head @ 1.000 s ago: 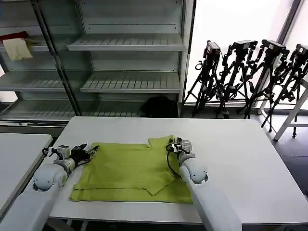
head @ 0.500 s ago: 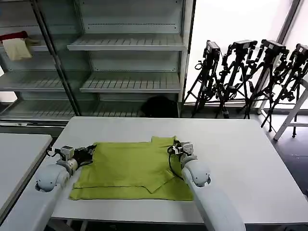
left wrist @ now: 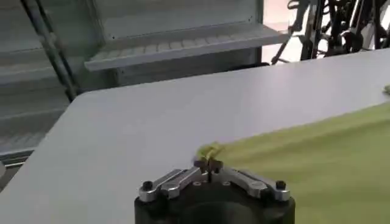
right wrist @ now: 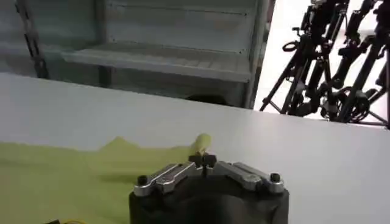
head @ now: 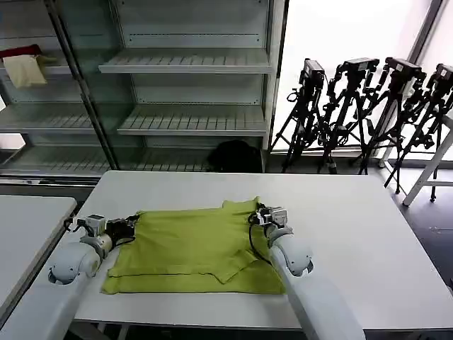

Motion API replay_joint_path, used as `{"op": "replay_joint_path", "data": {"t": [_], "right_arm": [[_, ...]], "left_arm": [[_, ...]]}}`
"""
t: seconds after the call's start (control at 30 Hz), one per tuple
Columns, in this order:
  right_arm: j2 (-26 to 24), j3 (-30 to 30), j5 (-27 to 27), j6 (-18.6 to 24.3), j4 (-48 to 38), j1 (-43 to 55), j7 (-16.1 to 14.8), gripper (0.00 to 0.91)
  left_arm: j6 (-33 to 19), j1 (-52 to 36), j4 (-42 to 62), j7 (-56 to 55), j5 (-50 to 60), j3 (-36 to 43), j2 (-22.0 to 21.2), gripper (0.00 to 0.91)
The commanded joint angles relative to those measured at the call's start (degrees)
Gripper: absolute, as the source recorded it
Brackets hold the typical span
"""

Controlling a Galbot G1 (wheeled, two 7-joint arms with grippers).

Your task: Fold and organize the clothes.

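Note:
A lime yellow-green T-shirt [head: 191, 248] lies partly folded on the white table [head: 340, 212]. My left gripper [head: 131, 227] is shut on the shirt's far left corner; in the left wrist view a pinch of green cloth [left wrist: 210, 150] bunches at the closed fingertips of that gripper [left wrist: 208, 163]. My right gripper [head: 257, 213] is shut on the shirt's far right corner. In the right wrist view a small fold of green cloth [right wrist: 203, 143] sticks up from the closed tips of that gripper [right wrist: 203, 161], with the rest of the shirt [right wrist: 61, 176] spread beside it.
A second white table [head: 28, 227] stands at the left. Metal shelves [head: 187, 92] rise behind the table, with red and cream cloths [head: 25, 64] on an upper left shelf. Black tripods [head: 368, 113] stand at the back right. Bare tabletop lies right of the shirt.
Both grippers have kept hold of the shirt's far corners and shifted slightly; the far edge now lies a little further from me and the cloth looks flatter.

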Motion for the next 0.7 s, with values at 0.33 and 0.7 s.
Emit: {"op": "replay_joint_path", "data": {"t": [0.33,0.7], "right_arm": [[-3.8,2.1,2.2,0.0,17.4,-13.7,0.5,0.0],[-3.7,4.9,-0.8,0.1,25.7,-24.2,-1.4,0.0]], "left_arm": [[-1.5,14.5,-16.7,0.0,-4.7,-9.5,-0.6,0.0],[-2.4,26.8,-19.5,5.0,-5.4,-19.7,-1.3,0.0]]}}
